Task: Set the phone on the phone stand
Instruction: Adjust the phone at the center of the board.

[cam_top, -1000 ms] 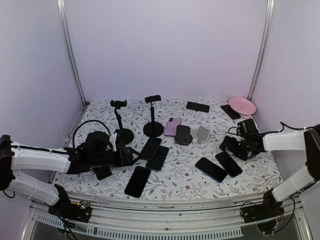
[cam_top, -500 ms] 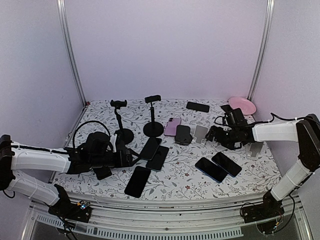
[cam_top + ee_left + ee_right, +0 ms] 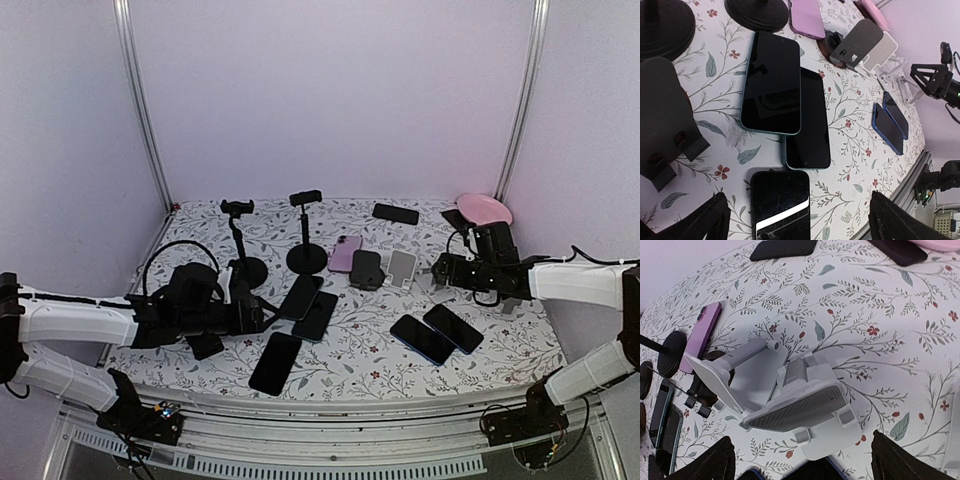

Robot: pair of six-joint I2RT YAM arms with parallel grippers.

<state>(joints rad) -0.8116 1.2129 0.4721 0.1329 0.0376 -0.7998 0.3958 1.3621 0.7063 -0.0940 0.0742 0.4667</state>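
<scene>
White plastic phone stand sits on the floral tablecloth right of centre, its ribbed cradle tilted. It lies directly ahead of the right gripper, whose fingers are spread wide, grasping nothing and clear of the stand. Just left of it is another white stand, then a dark grey one, and beside that a pink phone lies flat.

At the left of the table the left gripper is low over the cloth, its fingers likewise released and empty. A black phone shows between them in the wrist view. Farther on lie a teal-edged phone and a second dark phone, touching each other.

Two blue phones lie side by side on the near right. A pink plate sits at the far right.
</scene>
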